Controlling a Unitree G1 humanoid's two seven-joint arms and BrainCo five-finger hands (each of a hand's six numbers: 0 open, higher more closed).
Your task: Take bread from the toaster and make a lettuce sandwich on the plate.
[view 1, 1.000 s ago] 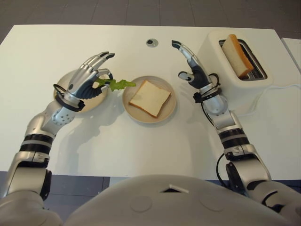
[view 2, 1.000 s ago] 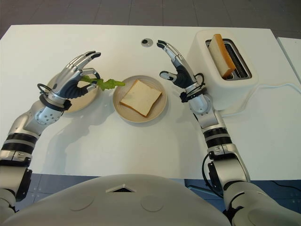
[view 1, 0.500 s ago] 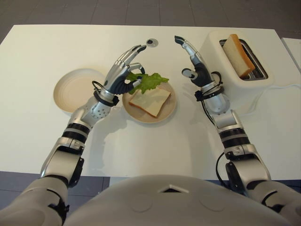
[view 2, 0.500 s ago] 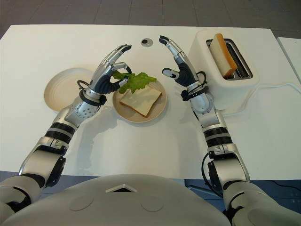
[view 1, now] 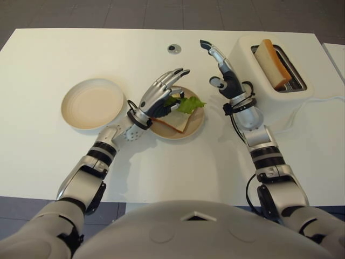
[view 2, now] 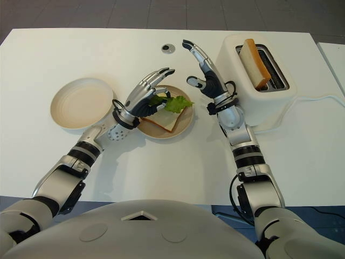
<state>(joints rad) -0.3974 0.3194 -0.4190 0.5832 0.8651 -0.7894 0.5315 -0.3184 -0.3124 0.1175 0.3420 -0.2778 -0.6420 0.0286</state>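
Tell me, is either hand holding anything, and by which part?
The left hand pinches the lettuce by its left end; the right hand, open, holds nothing.

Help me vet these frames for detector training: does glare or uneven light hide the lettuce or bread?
Left eye view: soft, even light, no glare on the table; the lettuce stands out on the bread slice, partly covered by the left hand. Right eye view: the toaster has a dark empty slot, its toast slice well lit.
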